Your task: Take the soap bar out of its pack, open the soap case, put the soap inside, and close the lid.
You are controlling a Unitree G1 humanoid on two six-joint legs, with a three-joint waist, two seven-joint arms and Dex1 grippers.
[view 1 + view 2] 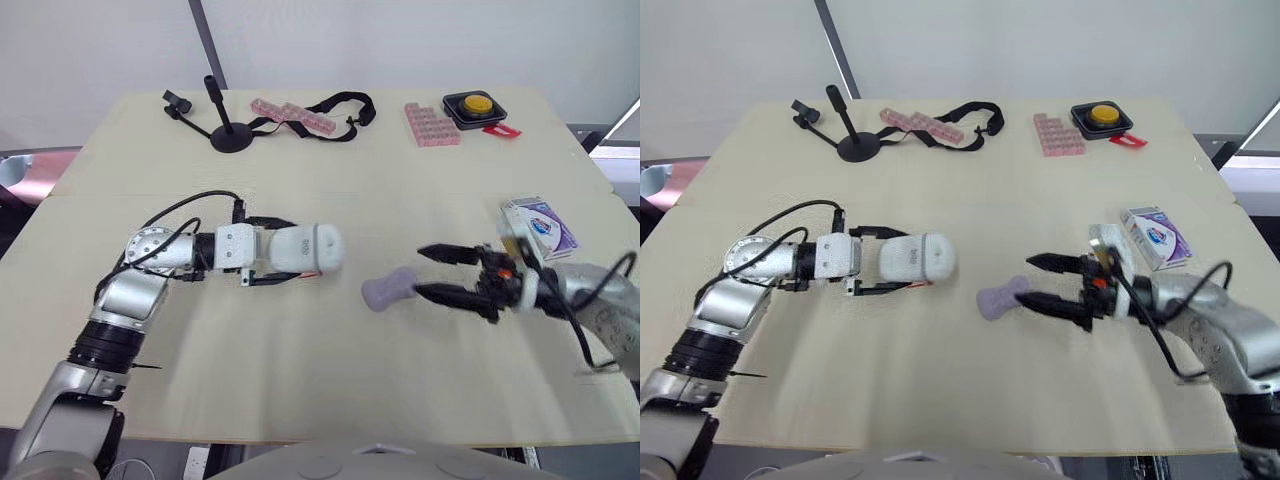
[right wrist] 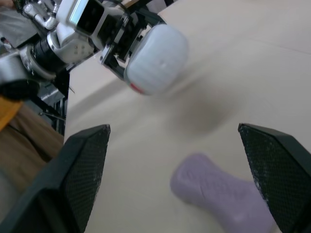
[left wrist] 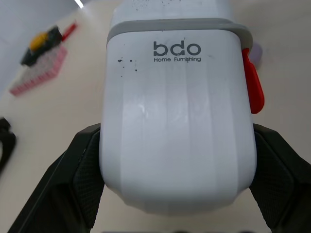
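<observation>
Near the middle of the table [image 1: 300, 380] the lilac soap bar [image 1: 388, 289] lies bare, already out of its soap pack [image 1: 540, 225], which sits well off by the right forearm. The right gripper [image 1: 420, 271] points at the soap bar from the robot's right with its two black fingers spread wide. The nearer end of the bar reaches just between the tips and lies closer to the lower finger than to the upper one. The step in hand looks like opening the soap case. To do that well the gripper should move on past the bar so the pads close on the lid end of the case, and it should centre first so a finger does not push the case away as it closes. The right forearm lies low and nearly level over the table, wrist straight, reaching toward the centre. The left gripper [image 1: 285, 250] is clamped on the white soap case [image 1: 305, 250], one finger on each long side, holding it level with its rounded end toward the soap. The lid seam looks closed and the red latch [image 3: 252, 87] sits on one flank, so the case has yet to be opened. The left arm is bent at the elbow, with the forearm lying across toward the right.
</observation>
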